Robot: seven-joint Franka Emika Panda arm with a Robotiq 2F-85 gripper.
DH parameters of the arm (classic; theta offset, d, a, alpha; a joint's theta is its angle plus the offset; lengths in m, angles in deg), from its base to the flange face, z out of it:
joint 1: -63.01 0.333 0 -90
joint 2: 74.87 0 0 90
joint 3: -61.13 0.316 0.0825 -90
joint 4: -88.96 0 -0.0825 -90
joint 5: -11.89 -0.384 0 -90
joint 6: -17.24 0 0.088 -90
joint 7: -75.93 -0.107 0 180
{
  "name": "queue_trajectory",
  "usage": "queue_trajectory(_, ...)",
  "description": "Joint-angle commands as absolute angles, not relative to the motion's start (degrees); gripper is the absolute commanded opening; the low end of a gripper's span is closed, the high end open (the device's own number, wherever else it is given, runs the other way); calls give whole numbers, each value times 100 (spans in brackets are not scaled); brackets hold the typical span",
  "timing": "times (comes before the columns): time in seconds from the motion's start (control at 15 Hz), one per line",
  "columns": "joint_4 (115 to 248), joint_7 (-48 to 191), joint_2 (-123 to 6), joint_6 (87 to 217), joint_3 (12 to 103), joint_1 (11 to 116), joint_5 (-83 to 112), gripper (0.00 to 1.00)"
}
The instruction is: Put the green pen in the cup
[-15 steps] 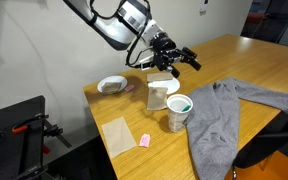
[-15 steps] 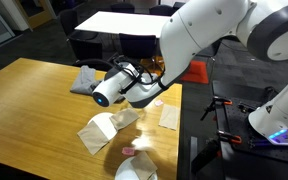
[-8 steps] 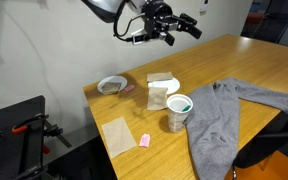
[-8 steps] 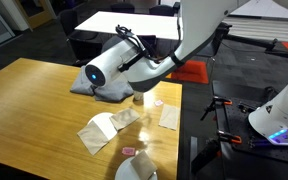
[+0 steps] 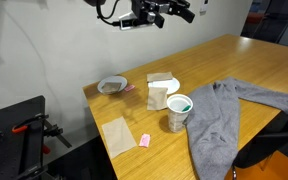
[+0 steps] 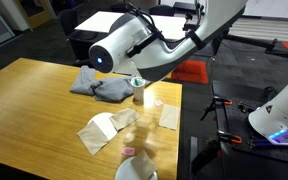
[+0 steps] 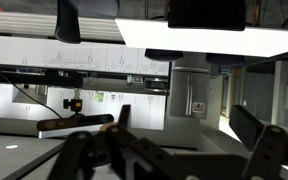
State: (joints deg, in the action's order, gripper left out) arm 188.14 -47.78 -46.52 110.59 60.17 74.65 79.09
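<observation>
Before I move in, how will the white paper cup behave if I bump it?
The cup looks like paper, so probably light and easily crushed. It stands upright, taller than wide, so a high bump may tip it. The grey cloth beside it could block a slide.

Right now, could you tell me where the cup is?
In an exterior view, the cup stands upright between the tan napkin and the grey cloth.

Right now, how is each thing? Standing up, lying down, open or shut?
end effector: open, empty, high up.
cup: standing upright, pen inside.
pen: in the cup, only some green shows at the rim.
cloth: crumpled, lying beside the cup.
pink block: lying flat.
napkin: lying flat.
</observation>
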Motion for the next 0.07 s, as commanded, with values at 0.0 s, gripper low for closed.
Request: queue_trajectory(0.0,18820,-4787,-4657,11002,6163,7356,7950,100)
